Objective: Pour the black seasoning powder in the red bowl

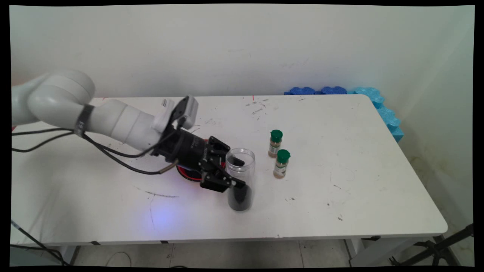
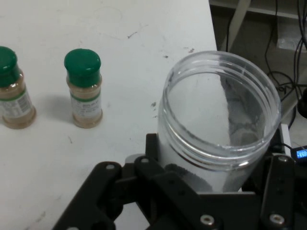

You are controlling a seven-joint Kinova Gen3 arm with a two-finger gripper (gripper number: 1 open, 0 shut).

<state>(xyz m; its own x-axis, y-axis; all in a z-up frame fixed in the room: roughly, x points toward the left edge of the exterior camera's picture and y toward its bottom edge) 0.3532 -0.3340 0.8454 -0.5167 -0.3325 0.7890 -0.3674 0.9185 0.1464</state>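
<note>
A clear plastic jar (image 1: 242, 196) with no lid stands near the middle of the white table (image 1: 359, 170), dark powder filling its lower part. My gripper (image 1: 237, 172) reaches in from the left, one black finger on each side of the jar's upper wall, shut on it. In the hand view the jar (image 2: 216, 110) fills the space between the fingers, and its open mouth shows dark smears inside. Two small spice bottles with green caps (image 1: 275, 143) (image 1: 281, 163) stand just right of the jar; both bottles (image 2: 84, 88) (image 2: 12, 88) also show in the hand view.
A red, round object (image 1: 184, 174) lies on the table under the gripper's body, mostly hidden. Blue foam pieces (image 1: 378, 102) line the table's far right corner. The table's right edge shows in the hand view, with cables on the floor beyond.
</note>
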